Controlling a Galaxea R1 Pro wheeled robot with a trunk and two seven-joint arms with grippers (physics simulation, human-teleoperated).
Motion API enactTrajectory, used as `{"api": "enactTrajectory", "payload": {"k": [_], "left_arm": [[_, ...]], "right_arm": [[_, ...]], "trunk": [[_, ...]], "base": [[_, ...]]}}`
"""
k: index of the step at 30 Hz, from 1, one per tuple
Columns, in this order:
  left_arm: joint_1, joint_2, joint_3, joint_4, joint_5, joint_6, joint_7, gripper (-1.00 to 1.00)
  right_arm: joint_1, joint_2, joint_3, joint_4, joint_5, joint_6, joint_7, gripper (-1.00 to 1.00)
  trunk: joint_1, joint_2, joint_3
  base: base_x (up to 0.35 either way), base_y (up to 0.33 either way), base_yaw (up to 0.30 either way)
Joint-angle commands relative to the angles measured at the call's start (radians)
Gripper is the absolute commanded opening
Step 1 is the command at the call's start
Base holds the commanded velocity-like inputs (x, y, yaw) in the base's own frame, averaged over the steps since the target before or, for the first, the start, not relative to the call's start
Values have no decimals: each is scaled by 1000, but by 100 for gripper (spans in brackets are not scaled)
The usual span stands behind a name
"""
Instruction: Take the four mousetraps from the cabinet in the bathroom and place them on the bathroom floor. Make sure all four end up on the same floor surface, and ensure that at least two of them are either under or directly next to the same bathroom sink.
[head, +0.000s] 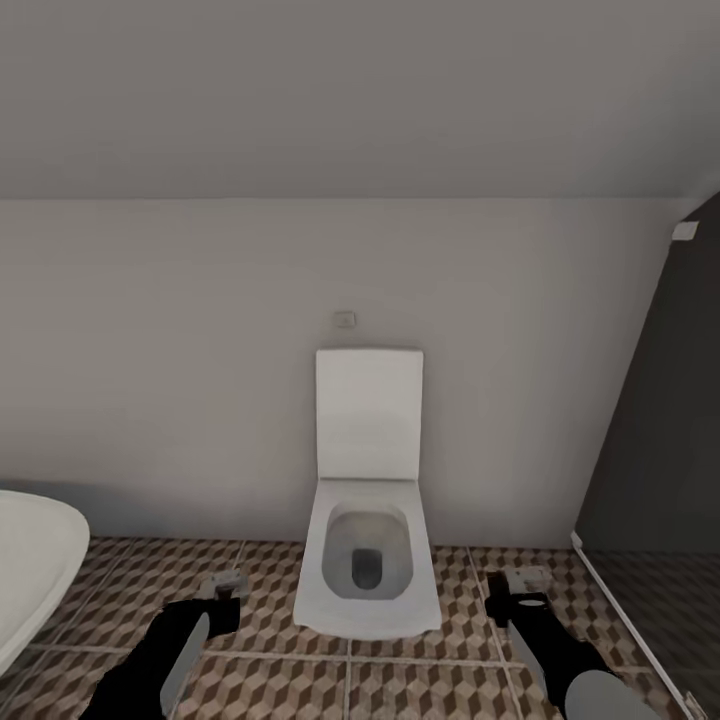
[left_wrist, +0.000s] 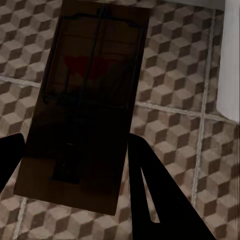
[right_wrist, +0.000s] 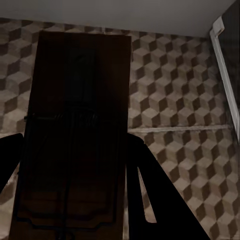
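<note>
A brown wooden mousetrap (left_wrist: 85, 105) with dark metal wire and a red mark lies flat between the dark fingers of my left gripper (left_wrist: 75, 165), which is shut on it. My right gripper (right_wrist: 70, 170) is shut on a second mousetrap (right_wrist: 75, 125). In the head view both grippers hang low over the cube-patterned bathroom floor (head: 260, 680), the left gripper (head: 225, 588) left of the toilet and the right gripper (head: 520, 585) right of it. The cabinet is out of view.
A white square toilet (head: 368, 560) with its lid up stands against the wall straight ahead, between my arms. A white sink rim (head: 30, 570) curves in at the left. A dark panel (head: 660, 450) with a white floor strip closes off the right.
</note>
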Motion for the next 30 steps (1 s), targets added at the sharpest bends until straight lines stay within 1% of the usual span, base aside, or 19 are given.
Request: {"api": "enactTrajectory", "payload": {"k": [1, 2, 4, 6, 8, 10, 11, 14, 19, 30], "left_arm": [[0, 0, -1, -44, 7, 41, 10, -100], [0, 0, -1, -81, 6, 71, 12, -100], [-1, 0, -1, -126, 4, 103, 14, -100], [-2, -1, -1, -154, -6, 119, 15, -100], [-8, -7, -2, -171, -34, 130, 16, -100], [-13, -23, -3, -173, -72, 134, 16, -100], [-15, -31, -3, -166, -102, 135, 16, -100], [-16, -35, -3, -142, -119, 132, 14, -100], [-16, -38, -3, -116, -126, 128, 14, -100], [-16, -38, -4, -101, -128, 127, 15, -100]], "right_arm": [[-8, 4, -5, -3, 6, 5, -10, -100], [-15, 7, -6, -3, 6, 5, -16, -100], [-24, 9, -6, -4, 6, 5, -22, -100], [-29, 10, -6, -4, 6, 3, -24, -100], [-34, 11, -5, -4, 6, 4, -26, -100], [-37, 11, -5, -4, 5, 3, -27, -100], [-38, 11, -5, -3, 5, 1, -27, -100], [-39, 10, -5, 2, 4, -2, -27, -100], [-39, 10, -4, 9, 3, -5, -27, -100], [-39, 10, -6, 13, 4, -6, -27, -100]], "trunk": [[4, -8, -4], [8, -15, -8], [15, -29, -14], [23, -43, -20], [31, -57, -26], [38, -71, -33], [42, -78, -36], [54, -99, -45], [73, -134, -61], [115, -211, -95]], "base": [[0, 0, 0], [0, 0, 0], [0, 0, 0], [0, 0, 0], [0, 0, 0], [0, 0, 0], [0, 0, 0], [0, 0, 0], [0, 0, 0], [0, 0, 0]]}}
